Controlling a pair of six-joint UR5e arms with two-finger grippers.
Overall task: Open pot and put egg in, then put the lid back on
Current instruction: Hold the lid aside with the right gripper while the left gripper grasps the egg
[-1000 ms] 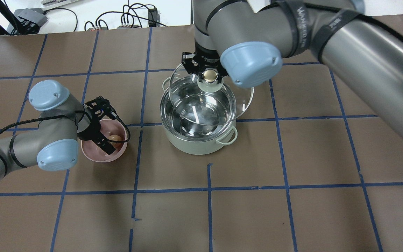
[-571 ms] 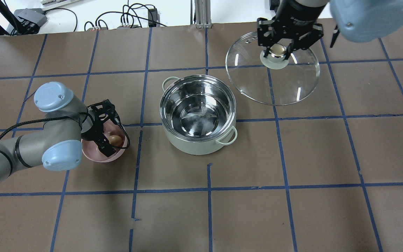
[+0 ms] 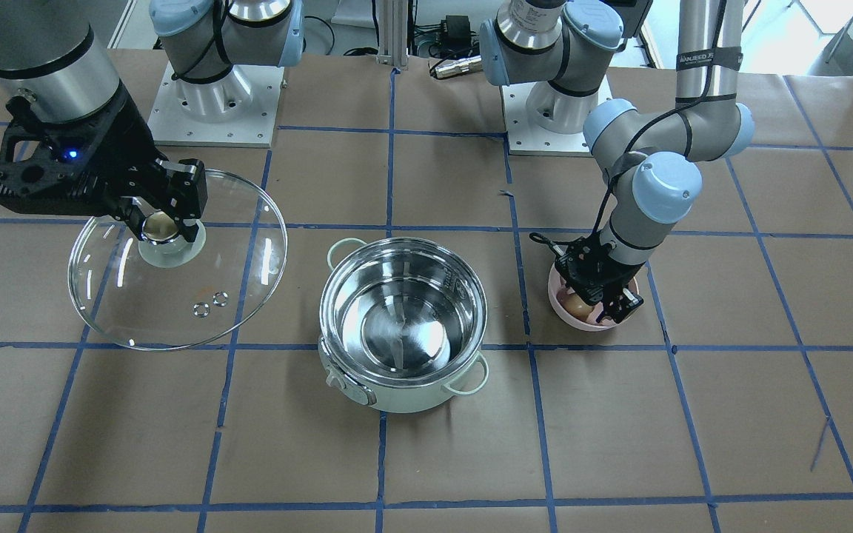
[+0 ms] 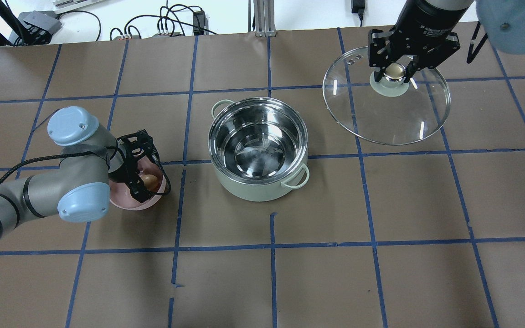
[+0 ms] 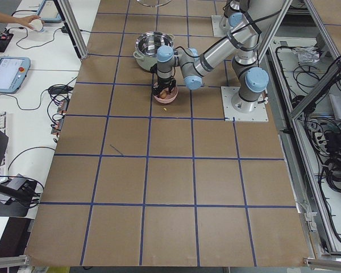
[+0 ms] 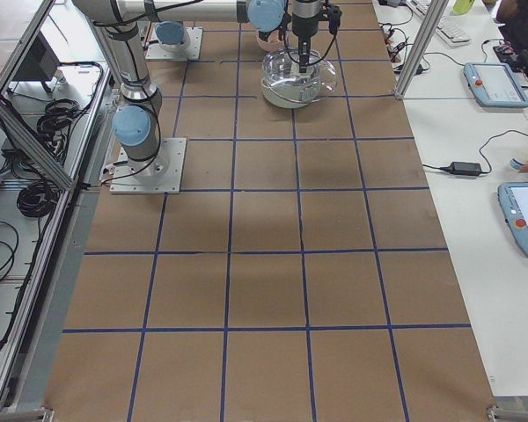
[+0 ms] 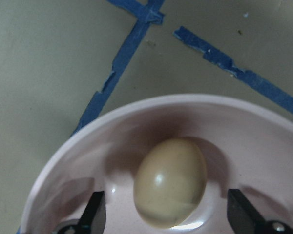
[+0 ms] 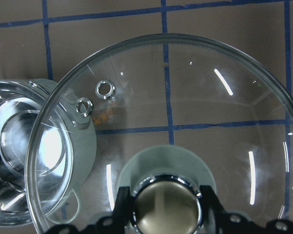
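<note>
The mint-green pot [image 4: 253, 191] stands open and empty at the table's middle; it also shows in the front view [image 3: 397, 396]. My right gripper [image 4: 394, 73] is shut on the knob of the glass lid [image 4: 390, 118] and holds the lid above the table, to the right of the pot and beyond it. The lid [image 8: 195, 92] fills the right wrist view. My left gripper [image 7: 168, 214] is open and low inside the pink bowl [image 7: 244, 126], with a finger on each side of the brown egg [image 7: 171, 180]. The egg [image 4: 151, 181] lies in the bowl's bottom.
The pink bowl [image 4: 123, 200] sits left of the pot on the brown paper with blue tape lines. In the right wrist view the pot's rim [image 8: 19, 102] lies under the lid's left edge. Cables and a power strip lie beyond the table's far edge.
My right gripper has carried the lid off the pot, to the right and farther away. My left gripper has shifted a little over the bowl, around the egg.
</note>
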